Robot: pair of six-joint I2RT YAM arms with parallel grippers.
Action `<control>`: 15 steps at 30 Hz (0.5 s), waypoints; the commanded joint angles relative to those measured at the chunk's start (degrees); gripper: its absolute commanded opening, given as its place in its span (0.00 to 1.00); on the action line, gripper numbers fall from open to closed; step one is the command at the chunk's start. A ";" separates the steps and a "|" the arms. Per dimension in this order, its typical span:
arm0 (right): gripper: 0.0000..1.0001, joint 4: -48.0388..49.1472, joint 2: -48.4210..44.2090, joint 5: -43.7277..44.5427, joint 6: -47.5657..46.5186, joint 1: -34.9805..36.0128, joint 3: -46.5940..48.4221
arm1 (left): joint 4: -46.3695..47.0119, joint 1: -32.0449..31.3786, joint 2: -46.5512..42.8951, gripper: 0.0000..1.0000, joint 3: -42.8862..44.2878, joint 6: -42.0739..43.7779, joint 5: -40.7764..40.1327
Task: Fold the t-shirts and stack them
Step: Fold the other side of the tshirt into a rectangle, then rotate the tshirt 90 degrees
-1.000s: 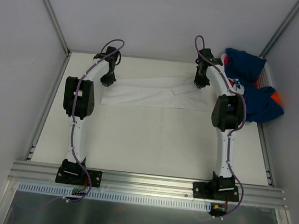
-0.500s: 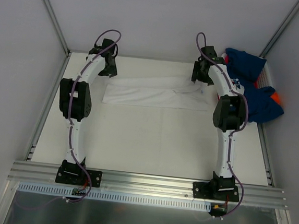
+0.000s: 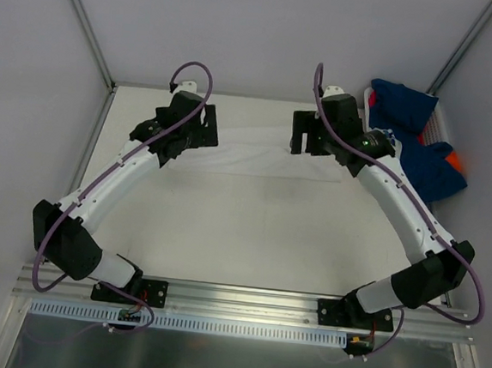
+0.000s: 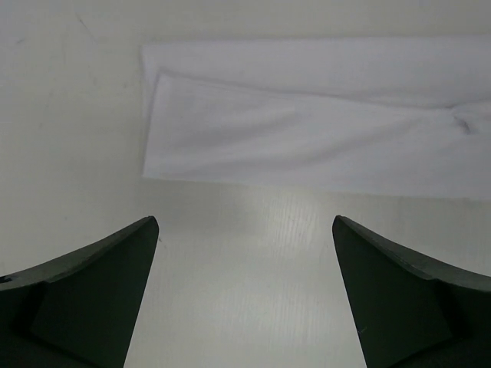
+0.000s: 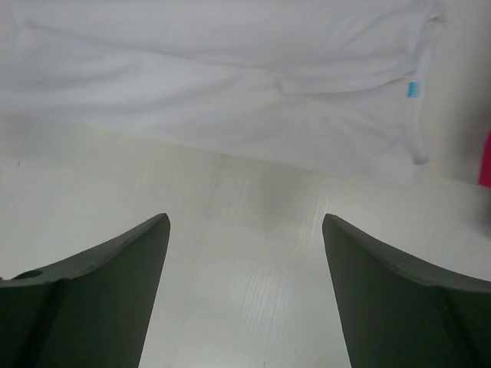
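Just ahead of the left gripper and right gripper, both spread wide and empty, we saw the white t-shirt laid flat, likely awaiting its next fold.

1. The white t-shirt is lying flat across the far part of the table. It is folded into one long, narrow band with soft creases, and its small blue label is showing near its right end.
2. The navy shirts are sitting crumpled in a heap at the far right corner.
3. A bit of orange cloth is peeking out at the heap's right edge.
4. A sliver of pinkish-red cloth is showing just beside the white shirt's right end.
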 commanded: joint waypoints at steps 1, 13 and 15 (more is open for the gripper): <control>0.84 0.50 -1.67 0.92 4.52 2.37 -7.15 | 9.66 2.15 -4.93 0.99 -11.84 -0.06 7.37; 0.01 4.20 9.10 2.49 9.82 2.19 -14.21 | 18.14 12.43 4.09 0.00 -14.64 2.86 16.80; 0.01 3.07 12.10 3.28 9.56 1.67 -11.66 | 18.22 12.52 7.69 0.00 -13.05 3.11 16.80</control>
